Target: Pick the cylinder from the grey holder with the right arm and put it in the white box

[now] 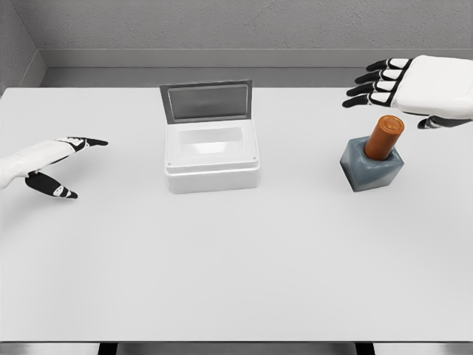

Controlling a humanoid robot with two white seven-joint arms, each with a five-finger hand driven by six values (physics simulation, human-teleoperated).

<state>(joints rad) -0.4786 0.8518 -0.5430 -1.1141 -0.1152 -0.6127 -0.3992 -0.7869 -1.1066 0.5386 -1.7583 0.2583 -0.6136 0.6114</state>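
Cylinder [384, 137] leans in its holder [371, 168]; right hand [414, 90], fingers [369, 89] spread, should drop beside it and close around the exposed top

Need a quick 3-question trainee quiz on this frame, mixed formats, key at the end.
1. True or false: the orange cylinder already lies in the white box.
2. Which hand is nearer the grey holder? A) left hand B) right hand
3. Fill in: the box's lid stands ___.

Key:
1. False. It sits tilted in the holder.
2. B. It hovers open, above and behind the cylinder, not touching it. The left hand is open near the table's left edge.
3. Open, upright behind the box.
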